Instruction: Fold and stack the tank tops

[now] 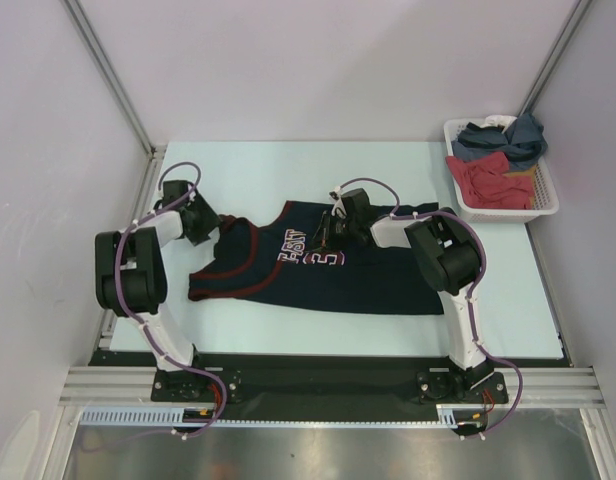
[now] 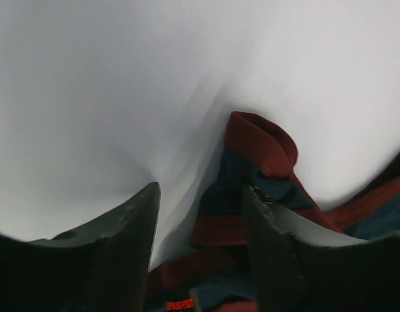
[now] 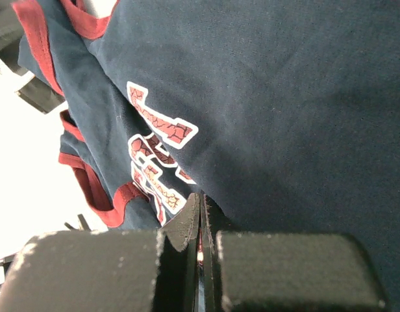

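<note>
A dark navy tank top [image 1: 368,275] with reddish trim and red-and-white lettering lies spread on the table. My left gripper [image 1: 210,228] is open at its left shoulder strap. In the left wrist view the red-trimmed strap [image 2: 258,146] lies between the spread fingers [image 2: 200,195]. My right gripper [image 1: 323,238] is shut on the navy cloth beside the lettering [image 3: 158,130], with the fingers pressed together [image 3: 201,198]. A slate-blue garment [image 1: 508,135] lies crumpled in the basket at the back right; no lettering shows on it.
A white basket [image 1: 543,205] at the table's back right corner also holds a red garment [image 1: 488,180] and a bit of white cloth [image 1: 503,120]. White walls stand on the left, back and right.
</note>
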Robot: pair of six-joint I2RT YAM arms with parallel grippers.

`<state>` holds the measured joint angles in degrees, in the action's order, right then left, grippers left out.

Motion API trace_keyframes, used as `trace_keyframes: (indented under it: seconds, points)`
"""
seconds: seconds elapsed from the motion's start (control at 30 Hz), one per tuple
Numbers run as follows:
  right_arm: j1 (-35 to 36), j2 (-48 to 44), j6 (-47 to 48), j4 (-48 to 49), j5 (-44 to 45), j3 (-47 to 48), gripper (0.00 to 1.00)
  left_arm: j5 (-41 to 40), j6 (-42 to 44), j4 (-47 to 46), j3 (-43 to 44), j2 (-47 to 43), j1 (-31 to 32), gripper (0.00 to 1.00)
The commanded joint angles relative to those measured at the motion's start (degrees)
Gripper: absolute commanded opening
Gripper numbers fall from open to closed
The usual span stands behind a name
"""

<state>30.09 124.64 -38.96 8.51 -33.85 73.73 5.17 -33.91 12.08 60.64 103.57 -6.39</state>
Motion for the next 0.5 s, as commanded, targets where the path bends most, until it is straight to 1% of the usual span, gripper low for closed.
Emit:
trace_keyframes:
  seconds: [0.0, 0.03, 0.1, 0.2, 0.23, 0.3, 0.33, 0.4, 0.43, 0.47]
  points:
    - [-1.43, 1.48, 3.80, -7.46, 9.32, -1.66, 0.00, 4.58, -1.86, -3.38, 2.46, 1.64, 0.24, 0.63]
    - [-1.52, 1.48, 3.72, -7.46, 9.41, -1.66, 0.00, 4.41, -2.30, -3.98, 2.29, 1.37, 0.24, 0.69]
    - [-1.52, 1.57, 3.80, -7.46, 9.32, -1.66, 0.00, 4.24, -2.82, -5.13, 0.89, 0.15, 0.15, 0.72]
    - [-1.43, 1.75, 3.72, -7.37, 9.15, -1.58, 0.00, 5.55, -3.18, -6.71, 0.09, 0.14, 0.15, 0.70]
    - [-1.52, 1.83, 3.63, -7.28, 9.06, -1.58, 0.00, 7.12, -3.35, -7.41, 0.18, 0.40, 0.07, 0.64]
    - [-1.52, 1.92, 3.63, -7.37, 8.97, -1.49, 0.00, 8.27, -3.53, -8.03, 0.35, 1.28, 0.07, 0.57]
    - [-1.52, 1.84, 3.63, -7.28, 9.06, -1.58, 0.00, 8.80, -3.70, -8.47, 0.53, 1.63, 0.15, 0.47]
    - [-1.61, 1.84, 3.63, -7.37, 9.06, -1.58, 0.00, 8.28, -3.71, -8.30, 0.70, 2.16, 0.15, 0.37]
    - [-1.61, 1.84, 3.63, -7.37, 9.06, -1.58, 0.00, 7.76, -3.45, -8.21, 0.71, 2.16, 0.15, 0.25]
    - [-1.61, 1.75, 3.63, -7.37, 9.06, -1.58, 0.00, 7.05, -3.36, -8.30, 0.44, 1.99, 0.15, 0.15]
